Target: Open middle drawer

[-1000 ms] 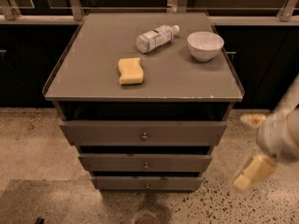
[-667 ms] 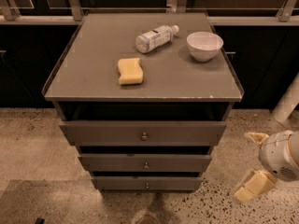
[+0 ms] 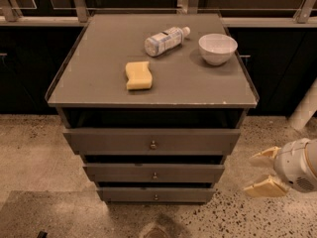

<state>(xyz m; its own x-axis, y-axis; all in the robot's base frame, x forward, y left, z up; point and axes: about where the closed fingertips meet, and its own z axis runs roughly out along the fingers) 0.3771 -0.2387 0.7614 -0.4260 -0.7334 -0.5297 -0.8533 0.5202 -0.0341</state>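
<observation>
The middle drawer (image 3: pixel 153 173) is a slim grey-brown front with a small round metal knob (image 3: pixel 154 175), set between a taller, wider top drawer (image 3: pixel 151 141) and a narrower bottom drawer (image 3: pixel 155 195). All three fronts look closed. My gripper (image 3: pixel 260 171) is at the right edge of the view, low beside the cabinet and level with the middle drawer, well to the right of its knob. Its two cream fingers (image 3: pixel 265 187) point left, spread apart with nothing between them.
On the cabinet top (image 3: pixel 99 78) lie a yellow sponge (image 3: pixel 138 75), a plastic bottle (image 3: pixel 166 40) on its side and a white bowl (image 3: pixel 217 48). Dark cabinets with a rail run behind. A white post (image 3: pixel 305 108) stands at the right. Speckled floor surrounds the cabinet.
My gripper has dropped lower and shifted a little right, from beside the top drawer down to the level of the middle drawer. The drawers and tabletop objects have not moved.
</observation>
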